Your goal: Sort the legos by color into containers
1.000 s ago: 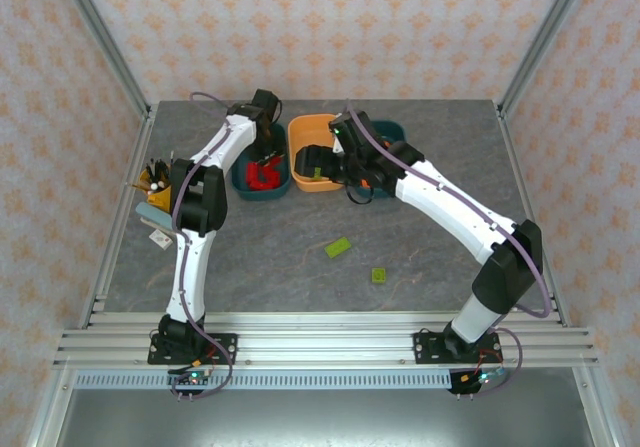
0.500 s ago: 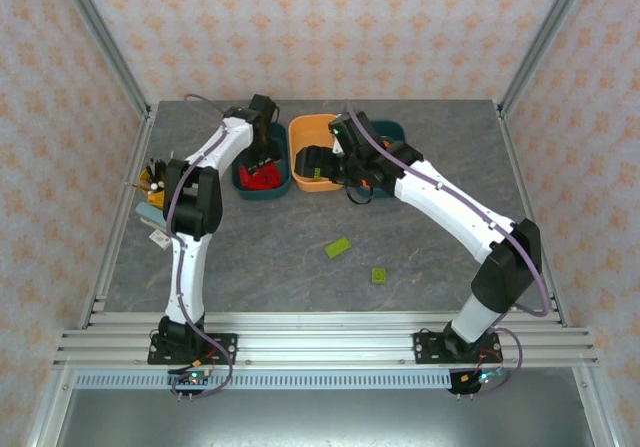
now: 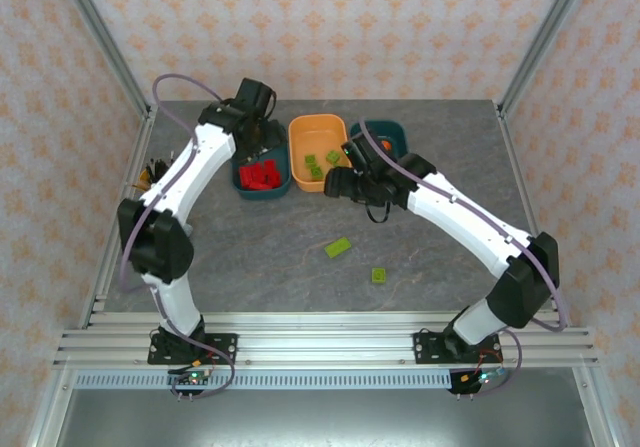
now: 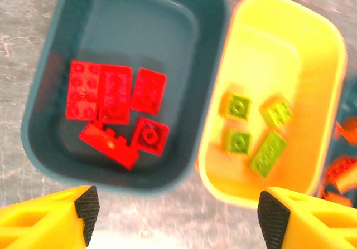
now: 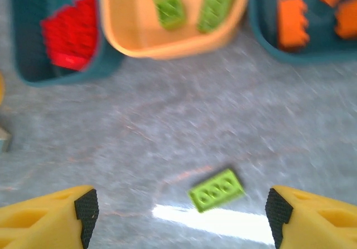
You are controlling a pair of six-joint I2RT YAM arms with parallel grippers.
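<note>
My left gripper (image 3: 260, 142) hangs open and empty (image 4: 179, 218) over the near rim of the left teal tub (image 4: 139, 26), which holds several red bricks (image 4: 120, 112). The orange tub (image 3: 318, 127) beside it holds several lime green bricks (image 4: 254, 129). My right gripper (image 3: 333, 185) is open and empty (image 5: 182, 218) above the table, just in front of the orange tub. A green oblong brick (image 5: 216, 190) lies on the table between its fingers and well below them. The right teal tub (image 5: 262, 32) holds orange bricks (image 5: 293, 29).
Two green bricks lie loose on the table, the oblong one (image 3: 338, 248) and a small square one (image 3: 379, 275) nearer the front. A yellow cup of pens (image 3: 150, 177) stands at the left edge. My right arm crosses over the right teal tub (image 3: 385, 132).
My left gripper has opened and lifted off the red bricks, and its elbow swung out left. My right gripper drew back from the orange tub toward the front.
</note>
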